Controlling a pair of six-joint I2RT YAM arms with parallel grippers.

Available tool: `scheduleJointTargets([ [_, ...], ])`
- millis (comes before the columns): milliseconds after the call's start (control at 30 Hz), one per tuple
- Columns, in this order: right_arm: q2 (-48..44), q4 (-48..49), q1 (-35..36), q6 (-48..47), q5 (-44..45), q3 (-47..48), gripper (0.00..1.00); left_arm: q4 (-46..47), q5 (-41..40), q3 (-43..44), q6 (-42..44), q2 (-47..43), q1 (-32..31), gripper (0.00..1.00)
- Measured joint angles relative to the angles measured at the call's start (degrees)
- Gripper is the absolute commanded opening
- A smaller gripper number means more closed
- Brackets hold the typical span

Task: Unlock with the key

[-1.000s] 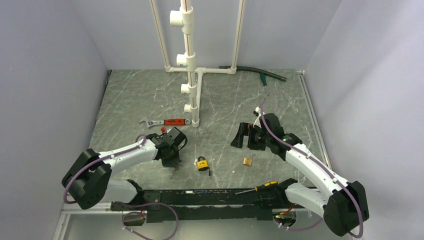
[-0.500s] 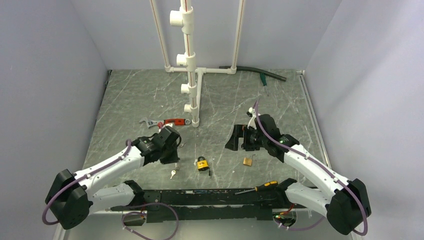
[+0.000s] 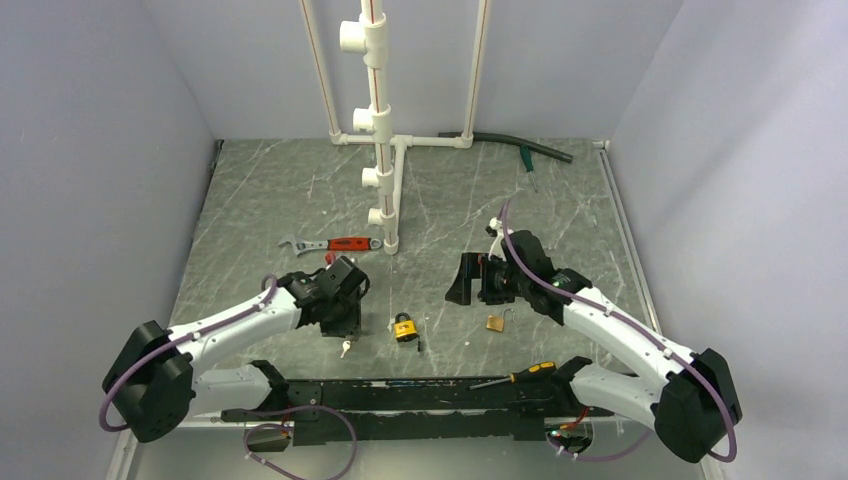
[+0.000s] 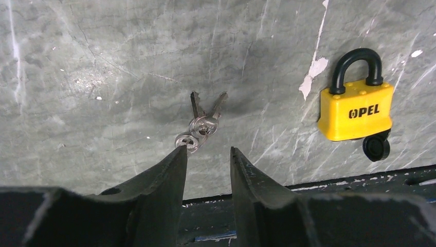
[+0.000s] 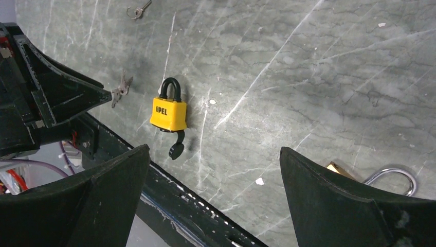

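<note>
key (image 4: pixel 200 126) now off left gripper (image 4: pixel 208 150), near padlock (image 4: pixel 356 110)

The left arm (image 3: pixel 235 322) and right arm (image 3: pixel 615 325) had white shells, black joints and a purple cable (image 3: pixel 102 400) each. The left gripper (image 4: pixel 208 150) and right gripper (image 5: pixel 215 149) were black, wedge-fingered.

Grey-green marbled table (image 3: pixel 260 200), small key bunch (image 4: pixel 200 123) lying flat near its front edge, yellow padlock (image 4: pixel 356 110) just right of it, brass padlock (image 3: pixel 496 322) with open shackle further right, red-handled wrench (image 3: pixel 330 244) behind, white pipe frame (image 3: pixel 385 190) standing mid-table, dark hose (image 3: pixel 520 146) along the back.
</note>
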Motion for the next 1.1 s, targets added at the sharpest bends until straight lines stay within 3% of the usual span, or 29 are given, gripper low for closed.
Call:
scheduleJointTargets([
  [233,0.74,0.0,0.28,0.09,0.5,0.0,1.0,0.35,0.22,-0.26,-0.17,2.89,-0.76,0.4],
  [567,2.27,-0.02,0.33,0.44,0.79,0.0,1.0,1.7,-0.52,-0.31,-0.17,7.93,-2.19,0.18],
  [800,2.29,-0.02,0.37,0.48,0.76,0.0,1.0,1.73,-1.49,-0.26,-0.2,7.93,-2.8,0.26],
  [867,2.29,-0.02,0.37,0.48,0.76,0.0,1.0,1.7,-1.9,-0.15,-0.2,8.07,-2.97,0.19],
  [933,2.32,-0.02,0.37,0.48,0.76,0.0,1.0,1.7,-2.34,0.13,-0.2,8.59,-2.99,0.03],
  [967,2.32,-0.02,0.37,0.48,0.76,0.0,1.0,1.66,-2.38,0.42,-0.15,9.05,-2.97,0.0],
  [1100,2.29,-0.02,0.37,0.48,0.79,0.0,1.0,1.79,-2.71,1.73,-0.2,10.71,-3.1,0.0],
])
